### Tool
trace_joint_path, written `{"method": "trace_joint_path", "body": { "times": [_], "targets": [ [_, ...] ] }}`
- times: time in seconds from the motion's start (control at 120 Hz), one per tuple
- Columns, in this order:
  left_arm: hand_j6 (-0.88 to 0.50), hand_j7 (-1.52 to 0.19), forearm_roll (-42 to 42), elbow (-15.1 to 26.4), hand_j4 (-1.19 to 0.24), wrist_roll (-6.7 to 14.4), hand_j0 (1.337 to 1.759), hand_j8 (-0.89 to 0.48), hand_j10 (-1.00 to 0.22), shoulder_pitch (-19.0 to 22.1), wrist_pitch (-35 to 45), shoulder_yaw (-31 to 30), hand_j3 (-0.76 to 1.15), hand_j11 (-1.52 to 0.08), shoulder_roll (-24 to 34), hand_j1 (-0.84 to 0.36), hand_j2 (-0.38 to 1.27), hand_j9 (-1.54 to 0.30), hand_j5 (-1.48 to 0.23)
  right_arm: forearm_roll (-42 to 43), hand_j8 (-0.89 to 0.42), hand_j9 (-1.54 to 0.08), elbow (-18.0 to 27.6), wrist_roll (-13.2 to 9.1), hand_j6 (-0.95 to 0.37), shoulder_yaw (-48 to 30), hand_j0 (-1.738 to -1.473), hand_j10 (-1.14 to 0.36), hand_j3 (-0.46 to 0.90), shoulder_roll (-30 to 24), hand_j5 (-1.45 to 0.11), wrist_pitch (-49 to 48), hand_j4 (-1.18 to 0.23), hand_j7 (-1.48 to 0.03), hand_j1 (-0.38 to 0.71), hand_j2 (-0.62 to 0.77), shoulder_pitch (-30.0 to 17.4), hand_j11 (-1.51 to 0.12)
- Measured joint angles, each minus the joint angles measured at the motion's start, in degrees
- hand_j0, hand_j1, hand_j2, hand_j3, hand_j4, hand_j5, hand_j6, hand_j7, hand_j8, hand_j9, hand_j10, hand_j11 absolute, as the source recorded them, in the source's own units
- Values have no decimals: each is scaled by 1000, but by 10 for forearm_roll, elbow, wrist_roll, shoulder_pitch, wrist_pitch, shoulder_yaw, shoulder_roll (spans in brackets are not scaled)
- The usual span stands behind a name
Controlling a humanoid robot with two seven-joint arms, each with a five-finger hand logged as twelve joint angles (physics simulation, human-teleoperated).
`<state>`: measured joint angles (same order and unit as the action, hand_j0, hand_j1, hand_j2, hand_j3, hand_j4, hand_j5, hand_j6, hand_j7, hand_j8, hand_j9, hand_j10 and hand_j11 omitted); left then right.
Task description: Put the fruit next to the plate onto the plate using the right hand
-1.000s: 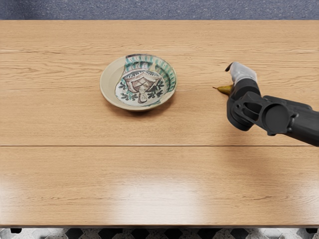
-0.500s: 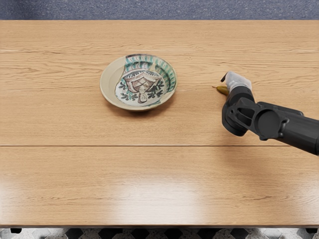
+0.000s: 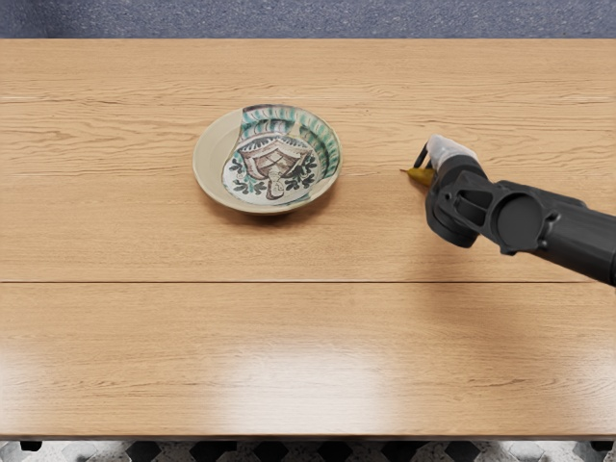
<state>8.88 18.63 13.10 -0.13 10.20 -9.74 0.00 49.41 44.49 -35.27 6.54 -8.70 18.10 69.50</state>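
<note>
My right hand (image 3: 446,154) is down at the yellow fruit (image 3: 419,175), centre-right, whether clamped I cannot tell; next I need a sure hold, then a carry left to the plate (image 3: 205,157).

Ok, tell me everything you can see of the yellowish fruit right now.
Only a small part of the yellowish fruit shows: a smooth olive-yellow end tapering to a point aimed left, toward the painted ceramic plate. The rest is hidden under the robot's right hand. It is right of the plate, clear of it, over the wooden table. Whether it is gripped or lifted cannot be told.
</note>
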Motion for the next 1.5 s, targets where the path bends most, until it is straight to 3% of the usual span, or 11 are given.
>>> {"method": "trace_joint_path", "body": {
  "times": [0.308,0.667,1.242,1.3,1.392,1.5],
  "targets": [
    [-20,-27,0,0,-20,0,1658,-20,-20,0,0,0,0,-27,0,324,4,-27,-27,-47,-349,-1027,1,0,-358,-21,-1642,-433,0,2,-1072,-35,-376,-1011,328,-50,52,-1039],
    [-20,-27,0,0,-20,0,1658,-20,-20,0,0,0,0,-27,0,324,4,-27,-27,-57,-331,-1048,2,0,-339,-84,-1639,-420,0,62,-1102,-58,-346,-1029,336,-46,86,-1058],
    [-20,-27,0,0,-20,0,1658,-20,-20,0,0,0,0,-27,0,324,4,-27,-27,-61,-325,-1039,19,0,-328,-94,-1637,-410,0,87,-1092,-63,-340,-1028,348,-38,101,-1054],
    [-20,-27,0,0,-20,0,1658,-20,-20,0,0,0,0,-27,0,324,4,-27,-27,-61,-338,-978,31,1,-345,-95,-1639,-423,0,87,-1024,-63,-356,-967,324,-62,101,-990],
    [-20,-26,0,0,-20,0,1658,-20,-20,0,0,0,0,-27,0,324,4,-27,-26,-59,-218,-627,45,2,-223,-96,-1646,-272,0,87,-657,-58,-230,-620,83,-40,102,-635],
    [-20,-26,0,0,-20,0,1658,-20,-20,0,0,0,0,-26,0,324,4,-26,-26,-61,-129,-369,53,2,-132,-97,-1651,-161,0,87,-387,-57,-136,-365,-95,-23,102,-374]
  ]
}}
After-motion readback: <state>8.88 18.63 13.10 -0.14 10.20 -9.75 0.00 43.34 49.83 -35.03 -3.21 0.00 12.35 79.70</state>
